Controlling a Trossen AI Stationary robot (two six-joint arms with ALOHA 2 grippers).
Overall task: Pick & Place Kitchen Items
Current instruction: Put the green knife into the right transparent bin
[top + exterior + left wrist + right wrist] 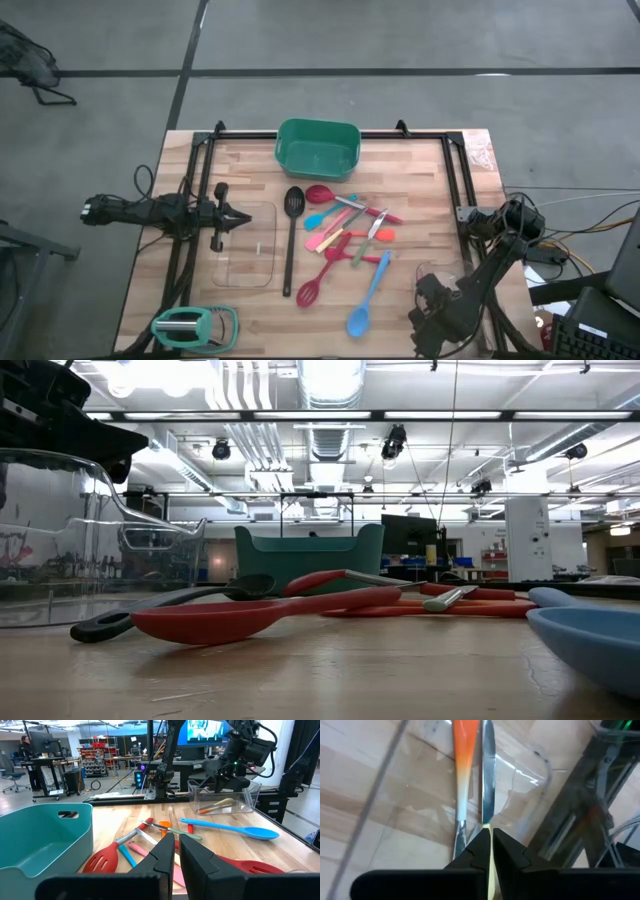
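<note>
No readable labels; right gripper (pixel 487 837) shut over glass tray (pixel 530 765).

A: Blue spoon (pixel 590 635) cut off at the low view's right edge. Left tray (pixel 70 550) cut off at its left edge.
B: Knife beneath the empty right end effector (pixel 487 837) tips partly hidden, its pale yellow handle showing. Orange handle (pixel 465 750) and silver blade (pixel 487 780) run past the edge.
A: Right tray (pixel 440 285) mostly hidden under the arm from above.
</note>
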